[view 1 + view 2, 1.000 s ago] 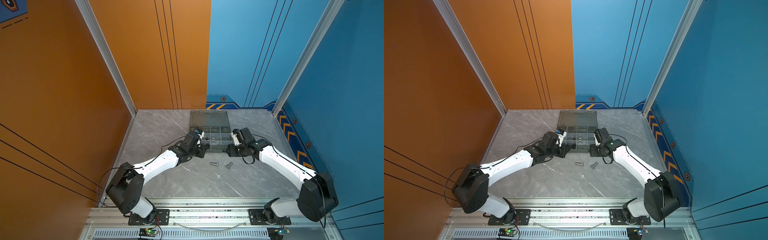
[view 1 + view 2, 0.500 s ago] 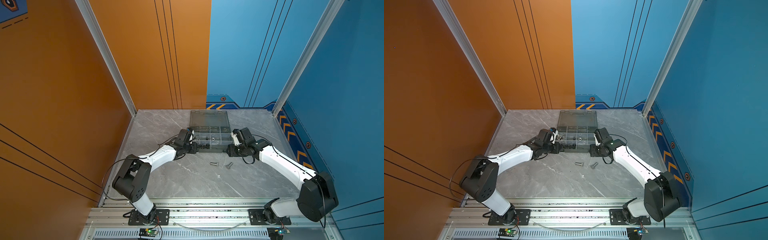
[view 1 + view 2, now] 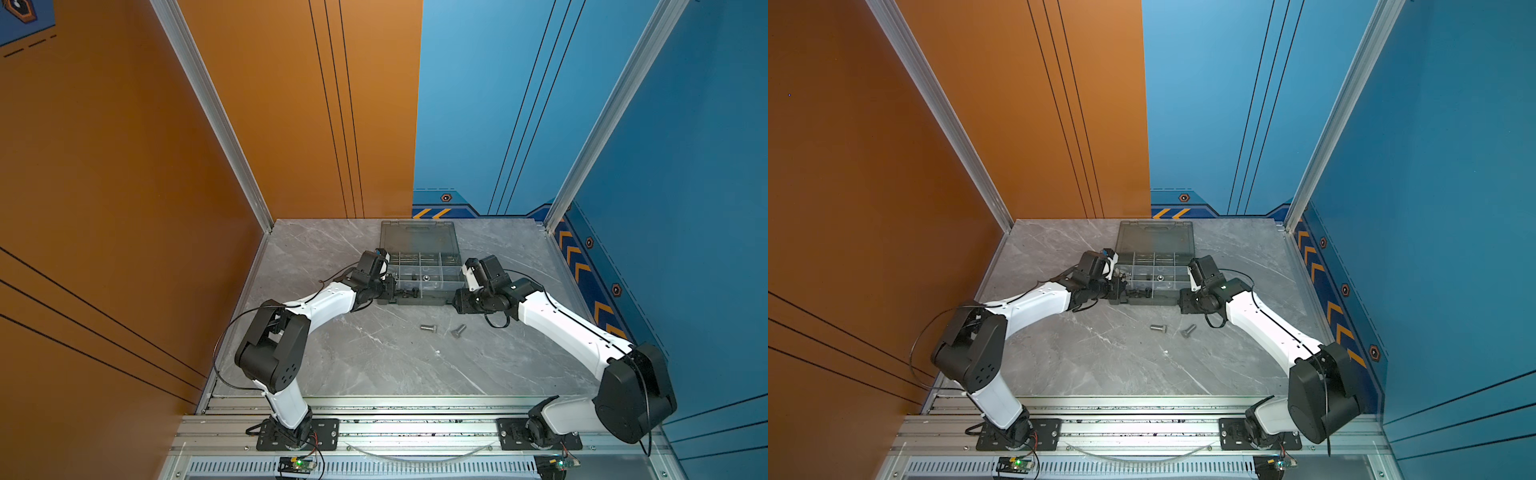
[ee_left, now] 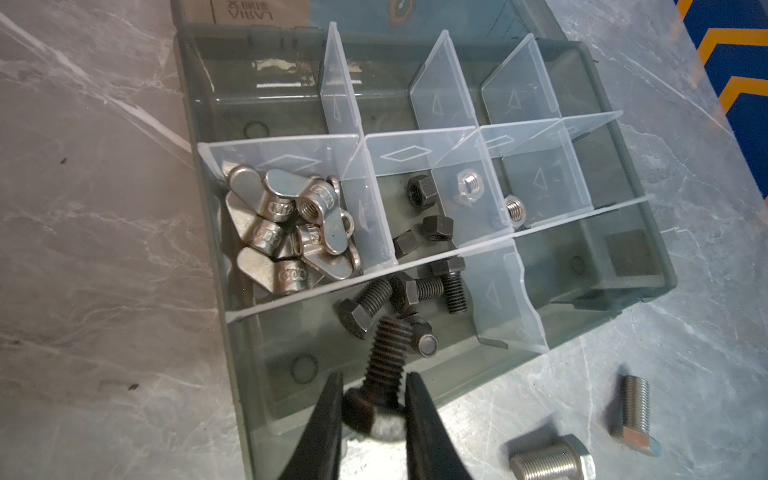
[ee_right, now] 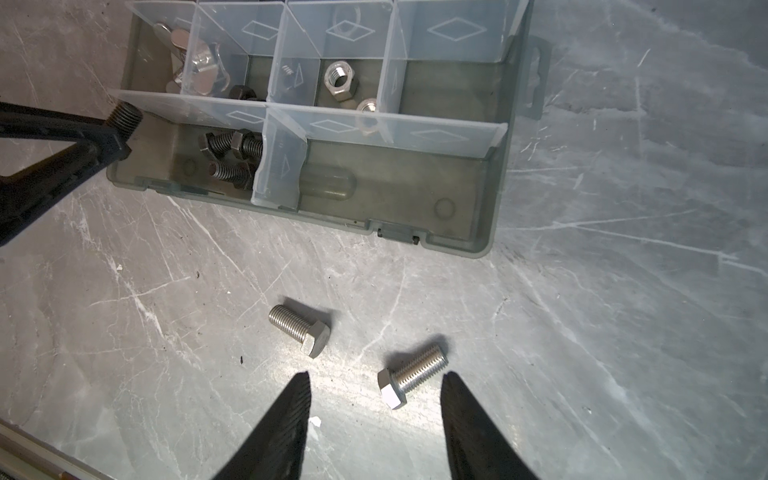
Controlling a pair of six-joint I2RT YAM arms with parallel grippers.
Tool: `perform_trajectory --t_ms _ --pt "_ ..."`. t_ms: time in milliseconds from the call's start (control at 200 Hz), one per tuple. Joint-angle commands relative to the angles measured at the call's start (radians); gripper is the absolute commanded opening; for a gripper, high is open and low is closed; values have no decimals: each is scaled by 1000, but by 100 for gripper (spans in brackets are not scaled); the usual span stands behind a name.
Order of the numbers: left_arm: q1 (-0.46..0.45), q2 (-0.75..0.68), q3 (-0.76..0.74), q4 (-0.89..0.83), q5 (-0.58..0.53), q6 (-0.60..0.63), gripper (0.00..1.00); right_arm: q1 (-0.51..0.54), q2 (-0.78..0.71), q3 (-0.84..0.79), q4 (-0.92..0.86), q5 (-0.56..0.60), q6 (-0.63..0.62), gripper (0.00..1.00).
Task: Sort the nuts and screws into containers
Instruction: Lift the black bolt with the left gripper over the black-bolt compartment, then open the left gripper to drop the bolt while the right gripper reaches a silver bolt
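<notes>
My left gripper (image 4: 374,390) is shut on the head of a black screw (image 4: 384,353), which hangs over the front left compartment of the grey case (image 4: 243,365). That container holds several black screws (image 4: 415,291). Behind it lie wing nuts (image 4: 286,232), black hex nuts (image 4: 424,216) and silver hex nuts (image 4: 469,185), each kind in its own compartment. My right gripper (image 5: 376,382) is open, low over the table. One silver screw (image 5: 411,380) lies below its fingers and another (image 5: 299,330) just beyond. Both top views show the silver screws (image 3: 428,328) (image 3: 1187,330) in front of the case (image 3: 419,300).
The case's smoky lid (image 3: 417,237) lies open flat behind it, towards the back wall. Orange and blue walls close in the marble table (image 3: 374,365) on three sides. A metal rail (image 3: 374,428) carrying both arm bases runs along the front edge.
The left arm's elbow has swung up and inwards, while its gripper has moved to the case's front left corner with the black screw. The right arm has not moved.
</notes>
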Motion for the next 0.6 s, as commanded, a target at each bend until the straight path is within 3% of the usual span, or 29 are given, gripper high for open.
perform_trajectory --t_ms 0,190,295,350,596 --pt "8 8 24 -3 13 24 0 -6 -13 -13 -22 -15 11 54" --pt "8 18 24 -2 11 23 0 -6 -11 -13 -27 -19 5 54" --pt "8 27 25 -3 8 20 13 -6 -10 -11 -31 -24 0 54" --pt "8 28 25 -4 5 17 26 -6 -11 -13 -34 -26 -4 54" --pt "8 24 27 -3 6 14 36 -6 -10 -18 -48 -49 -42 54"
